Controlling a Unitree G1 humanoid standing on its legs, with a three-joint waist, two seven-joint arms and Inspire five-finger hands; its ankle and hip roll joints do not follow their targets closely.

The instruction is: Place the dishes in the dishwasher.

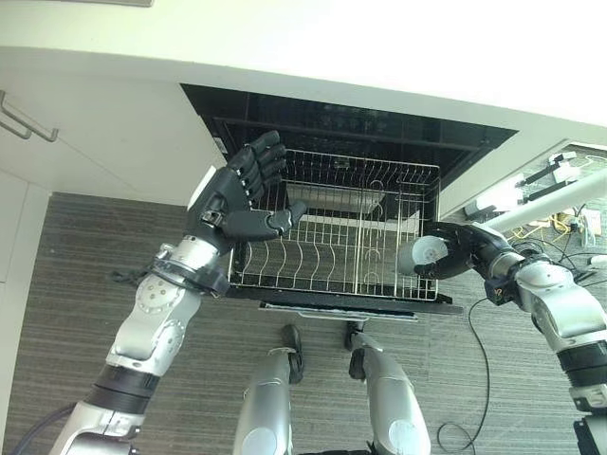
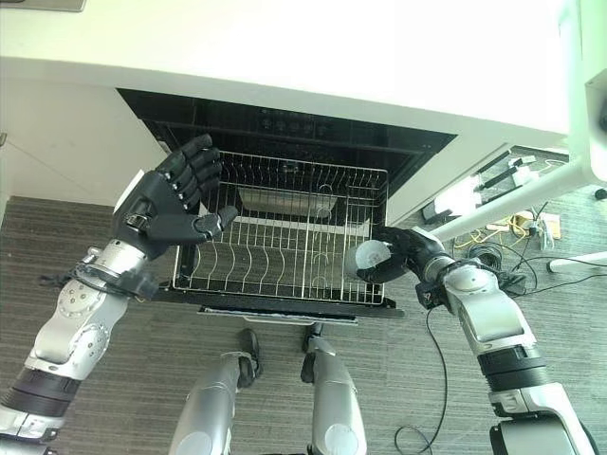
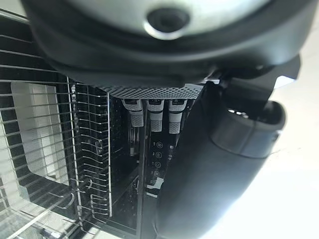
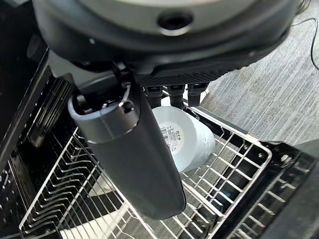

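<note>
right hand [image 1: 462, 248] grips a white cup [image 1: 423, 254], probably a mug, at right of the rack [image 1: 334, 248]; left hand [image 1: 237, 194] spread wide, centre-left.

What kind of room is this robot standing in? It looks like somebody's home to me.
Most likely a kitchen, perhaps a mock one for testing. A built-in dishwasher stands open under a pale counter with its wire rack pulled out, and the right robot hand holds a white cup at the rack's edge. Loose cables on the floor suggest a lab.
</note>
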